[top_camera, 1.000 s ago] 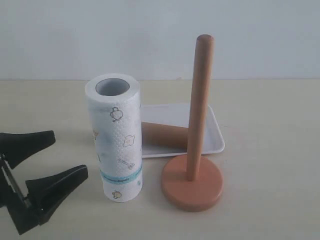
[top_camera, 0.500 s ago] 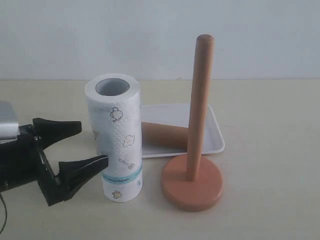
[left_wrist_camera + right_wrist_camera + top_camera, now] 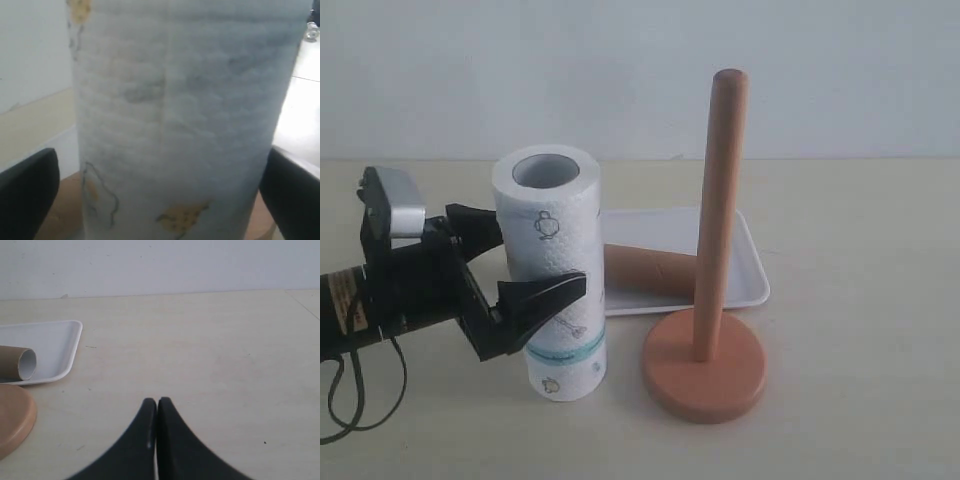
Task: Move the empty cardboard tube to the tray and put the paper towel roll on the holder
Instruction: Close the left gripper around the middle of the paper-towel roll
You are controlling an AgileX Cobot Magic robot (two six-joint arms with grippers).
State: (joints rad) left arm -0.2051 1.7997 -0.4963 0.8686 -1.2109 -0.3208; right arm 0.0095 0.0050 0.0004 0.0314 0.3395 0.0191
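On the tray [image 3: 745, 272], the tube [image 3: 650, 270] already lies; the roll [image 3: 552, 205] stands upright beside the bare holder [image 3: 720, 200], the left gripper [image 3: 532, 255] spread wide around it, not yet clamped. The right gripper [image 3: 157, 402] rests shut, empty.

Embossed paper roll [image 3: 555, 225], smooth wooden holder [image 3: 718, 200]
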